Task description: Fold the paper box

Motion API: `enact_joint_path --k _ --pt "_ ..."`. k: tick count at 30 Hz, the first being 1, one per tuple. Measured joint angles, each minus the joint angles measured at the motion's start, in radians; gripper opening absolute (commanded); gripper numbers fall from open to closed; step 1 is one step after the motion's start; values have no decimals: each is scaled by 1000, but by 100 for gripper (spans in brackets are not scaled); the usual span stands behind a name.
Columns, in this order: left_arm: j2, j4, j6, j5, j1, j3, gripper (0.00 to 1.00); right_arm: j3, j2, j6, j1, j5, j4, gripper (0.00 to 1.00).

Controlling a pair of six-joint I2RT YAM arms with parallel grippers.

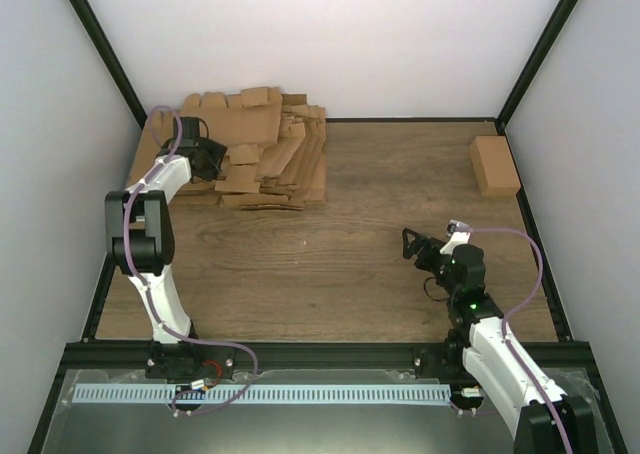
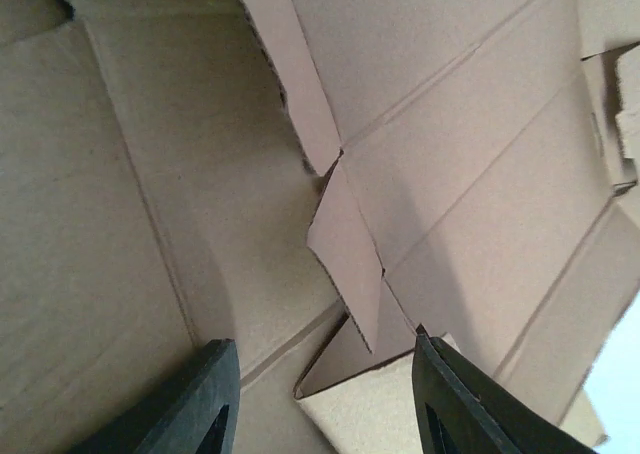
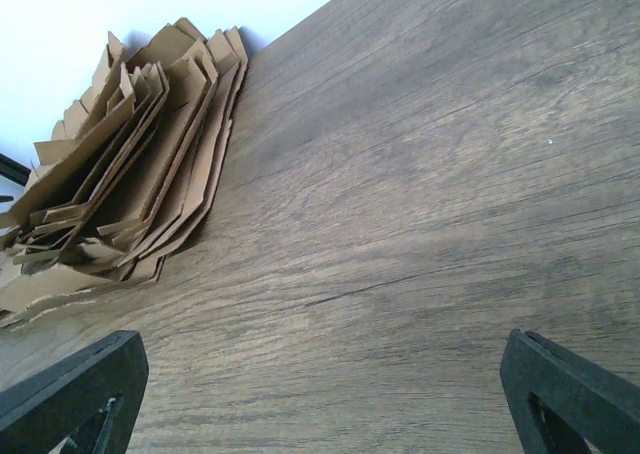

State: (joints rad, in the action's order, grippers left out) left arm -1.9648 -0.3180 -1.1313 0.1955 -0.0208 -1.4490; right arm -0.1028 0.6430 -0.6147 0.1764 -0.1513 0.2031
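Note:
My left gripper (image 1: 212,157) reaches into the left side of a heap of flat brown cardboard sheets (image 1: 270,144) at the back left. In the left wrist view creased cardboard with flaps (image 2: 450,174) fills the picture. This is paper box material, but I cannot tell one sheet from the rest. The left gripper (image 2: 322,342) is open, and a pale cardboard corner (image 2: 370,414) pokes up between its fingers, close to the right one. My right gripper (image 1: 410,246) hovers wide open over bare table, and the right wrist view shows nothing inside the right gripper (image 3: 320,339).
A small closed brown carton (image 1: 494,164) stands at the back right by the wall. The heap (image 3: 130,174) shows fanned and uneven from the right wrist. The wooden table (image 1: 340,244) is walled by white panels on three sides.

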Motion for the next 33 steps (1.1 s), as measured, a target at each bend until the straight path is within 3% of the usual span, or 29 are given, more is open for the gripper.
enact_joint_path --k 6,17,25,33 --pt "14 7 -14 -10 0 6 41 0 0 0 0 0 0 100" --pt "-55 0 -32 -17 0 -127 40 0 0 -1 0 0 0 100" --pt "-103 -17 -69 -20 0 -147 43 0 0 -1 0 3 0 100" --pt "-55 -14 -85 -50 2 -91 48 0 0 -1 0 5 0 100"
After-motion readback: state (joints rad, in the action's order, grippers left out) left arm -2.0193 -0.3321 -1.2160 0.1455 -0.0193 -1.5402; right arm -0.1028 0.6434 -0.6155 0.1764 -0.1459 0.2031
